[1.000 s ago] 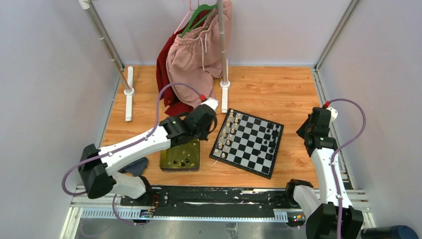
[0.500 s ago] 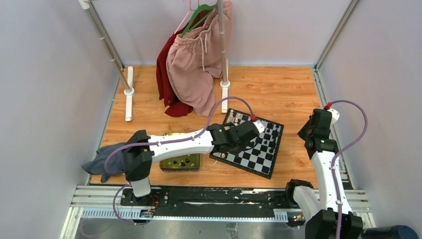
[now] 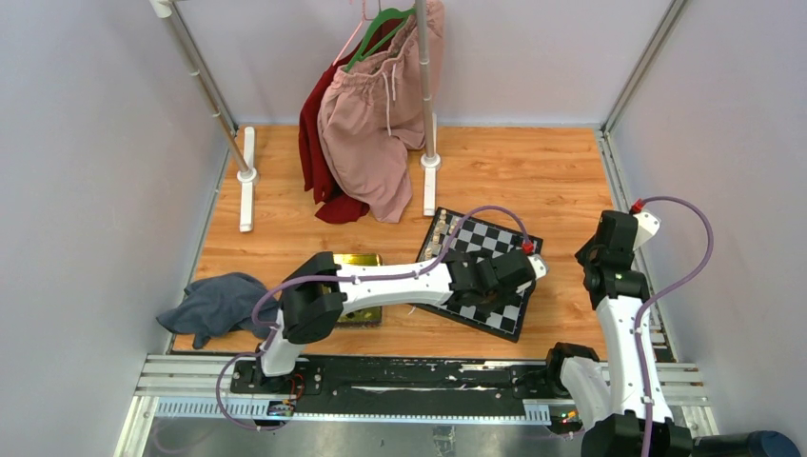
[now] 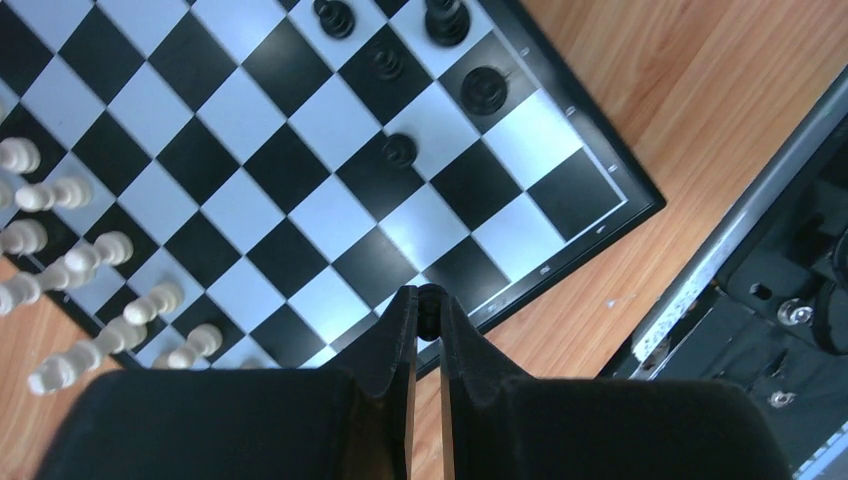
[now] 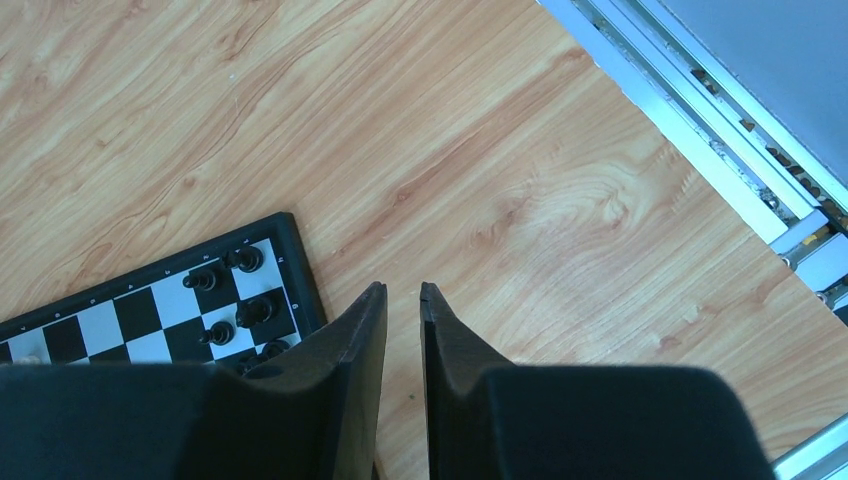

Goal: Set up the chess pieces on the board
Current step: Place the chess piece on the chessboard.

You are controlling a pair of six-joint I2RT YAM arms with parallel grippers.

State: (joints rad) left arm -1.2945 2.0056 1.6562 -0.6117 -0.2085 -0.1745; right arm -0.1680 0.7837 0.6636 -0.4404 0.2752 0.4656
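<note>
The board [image 3: 483,242] lies right of centre on the wooden floor. Cream-white pieces [image 4: 62,262] line its left side. Several black chess pieces [image 4: 398,150] stand near its right edge, also seen in the right wrist view [image 5: 256,310]. My left gripper [image 3: 487,303] hangs over the board's [image 4: 300,210] near right part. It is shut [image 4: 429,308] on a small black chess piece [image 4: 430,300], held above the board's near border. My right gripper [image 3: 594,259] hovers over bare wood right of the board [image 5: 150,312]; its jaws [image 5: 402,292] stand a narrow gap apart, empty.
A yellow-green tray [image 3: 354,260] lies left of the board, partly under my left arm. A grey cloth [image 3: 214,300] lies at the near left. A clothes rack with pink and red garments [image 3: 376,105] stands behind. A metal rail [image 3: 381,371] runs along the near edge.
My left arm has swung right from the tray, across the board to its near right part. The right arm has barely moved.
</note>
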